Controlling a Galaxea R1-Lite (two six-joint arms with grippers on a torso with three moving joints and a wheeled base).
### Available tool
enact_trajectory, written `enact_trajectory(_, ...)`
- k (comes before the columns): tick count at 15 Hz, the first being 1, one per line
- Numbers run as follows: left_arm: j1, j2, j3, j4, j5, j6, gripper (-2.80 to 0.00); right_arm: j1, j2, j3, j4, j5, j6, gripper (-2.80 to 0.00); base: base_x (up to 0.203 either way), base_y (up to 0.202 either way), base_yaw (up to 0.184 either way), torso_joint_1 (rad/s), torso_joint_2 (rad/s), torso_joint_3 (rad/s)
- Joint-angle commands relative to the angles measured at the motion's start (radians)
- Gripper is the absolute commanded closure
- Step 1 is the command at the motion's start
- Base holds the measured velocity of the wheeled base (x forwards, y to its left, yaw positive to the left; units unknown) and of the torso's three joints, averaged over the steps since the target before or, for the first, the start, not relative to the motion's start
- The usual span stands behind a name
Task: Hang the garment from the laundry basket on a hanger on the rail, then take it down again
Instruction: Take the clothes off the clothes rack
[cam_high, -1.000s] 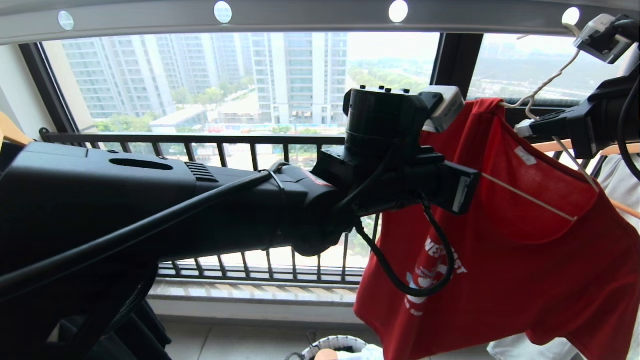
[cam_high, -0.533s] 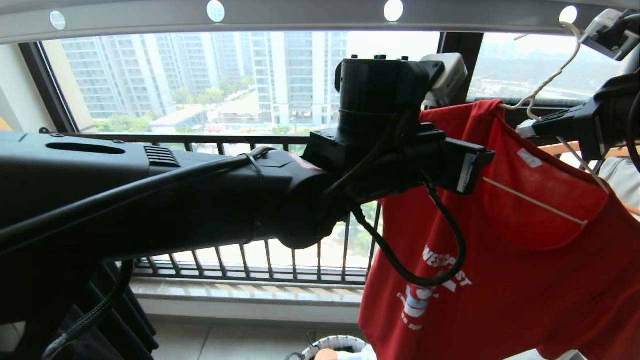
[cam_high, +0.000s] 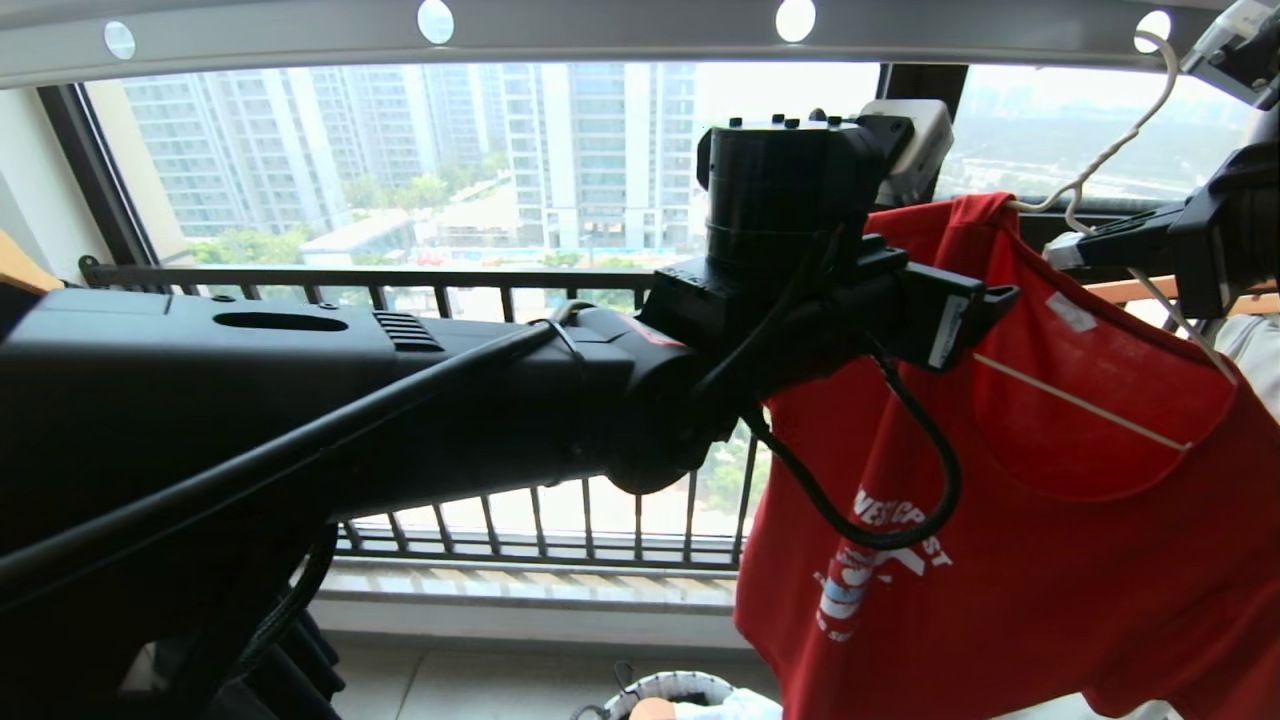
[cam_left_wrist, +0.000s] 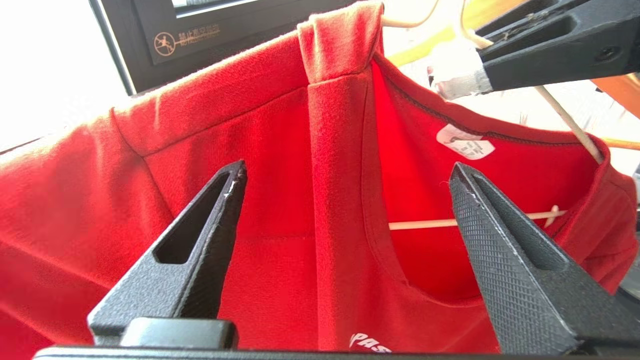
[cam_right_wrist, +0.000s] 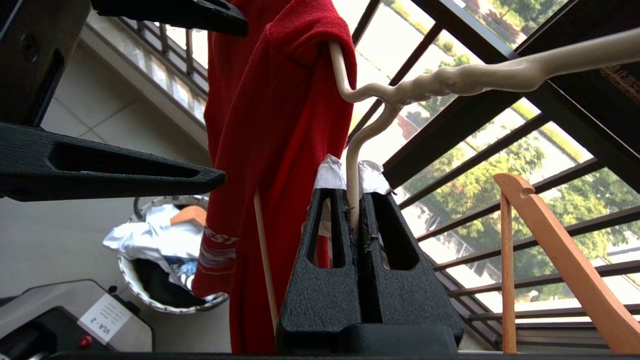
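Note:
The red garment (cam_high: 1010, 570) hangs on the pale wire hanger (cam_high: 1082, 402), its shoulder draped over one hanger end (cam_left_wrist: 345, 45). My right gripper (cam_right_wrist: 352, 192) is shut on the hanger's neck (cam_right_wrist: 350, 165) just under the twisted hook. The hook (cam_high: 1125, 140) reaches up to the grey rail (cam_high: 600, 35) near a hole; I cannot tell whether it is caught there. My left gripper (cam_left_wrist: 348, 167) is open in front of the garment's collar (cam_left_wrist: 370, 210), with cloth facing the gap and nothing gripped. The laundry basket (cam_right_wrist: 131, 280) stands on the floor below.
A wooden hanger (cam_right_wrist: 555, 250) hangs just beyond my right gripper. The black window railing (cam_high: 450, 280) runs behind the garment. White cloth (cam_right_wrist: 150, 235) lies in the basket. Dark clothes (cam_high: 285, 665) hang at the lower left. My left arm (cam_high: 400, 400) fills much of the head view.
My left gripper has opened and let go of the garment's shoulder. The left wrist has lifted a little and shifted right. My right gripper keeps its hold on the hanger.

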Motion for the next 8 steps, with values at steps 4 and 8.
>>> enact_trajectory(4,0.002,0.057,-0.055,-0.005,0.011,0.030,-2.80,0.022,-0.018,0.007,0.003,0.003,0.000,0.00,0.000,0.000,0.000,0.000,0.00,0.000)
enact_trajectory(8,0.004,0.055,-0.054,-0.019,0.013,0.036,0.00,0.024,-0.021,0.008,0.003,0.004,0.000,0.00,0.000,0.000,0.000,0.000,0.00,0.000)
